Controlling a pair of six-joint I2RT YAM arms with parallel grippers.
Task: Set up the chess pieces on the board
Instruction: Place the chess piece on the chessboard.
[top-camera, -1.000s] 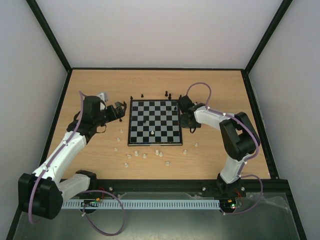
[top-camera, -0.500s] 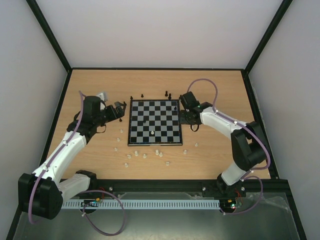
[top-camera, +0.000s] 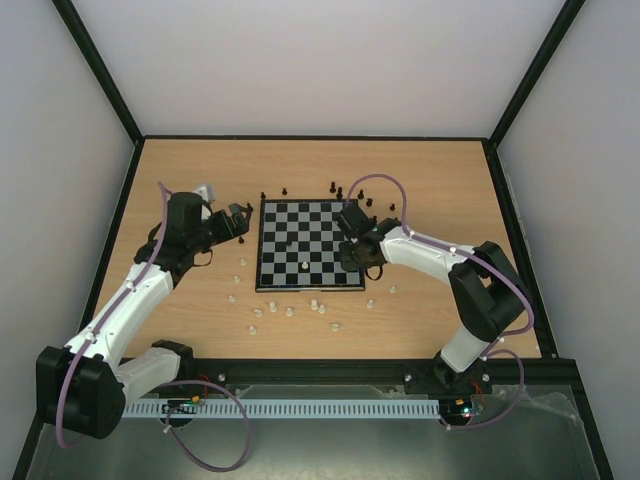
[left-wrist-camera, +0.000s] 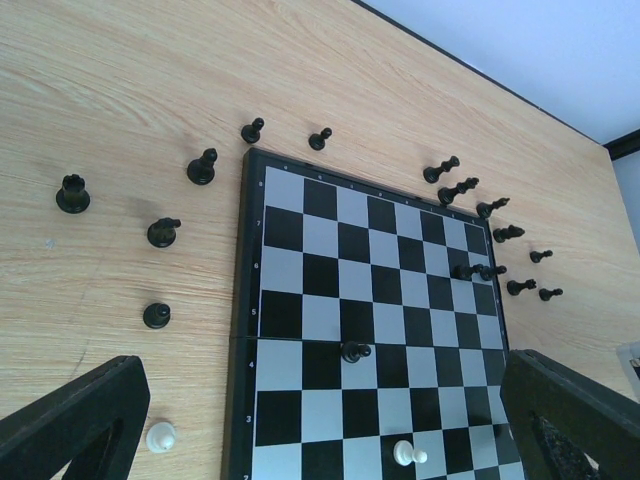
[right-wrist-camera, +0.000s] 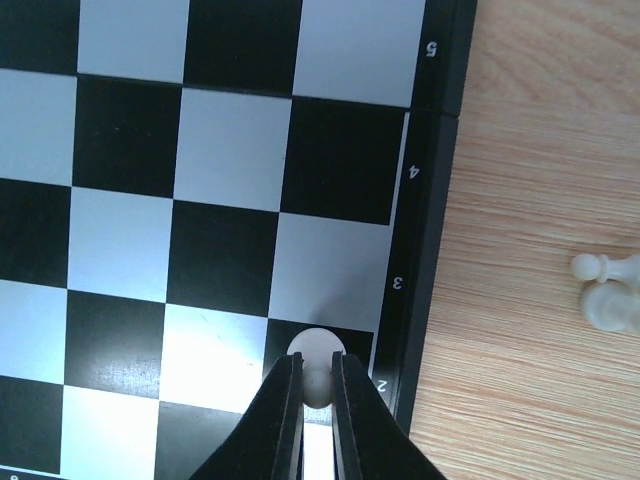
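The board (top-camera: 308, 245) lies mid-table and also shows in the left wrist view (left-wrist-camera: 370, 300) and the right wrist view (right-wrist-camera: 200, 200). My right gripper (right-wrist-camera: 317, 375) is shut on a white pawn (right-wrist-camera: 316, 352) over a black square in row 2 at the board's right edge; in the top view this gripper (top-camera: 354, 264) is above the near right corner. My left gripper (top-camera: 240, 222) is open and empty beside the board's left edge, its fingers (left-wrist-camera: 80, 425) wide apart. Three black pieces (left-wrist-camera: 354, 351) and one white pawn (left-wrist-camera: 404, 454) stand on the board.
Several black pieces (left-wrist-camera: 201, 167) lie off the board's left and far sides and beyond its right edge (left-wrist-camera: 508, 234). Several white pieces (top-camera: 315, 303) are scattered on the wood in front of the board; two (right-wrist-camera: 605, 290) lie right of it, and one (left-wrist-camera: 160, 436) lies by my left finger.
My right arm has swung left from beside the board's right edge to over its near right corner, with the white pawn in its jaws. The left arm has not moved.
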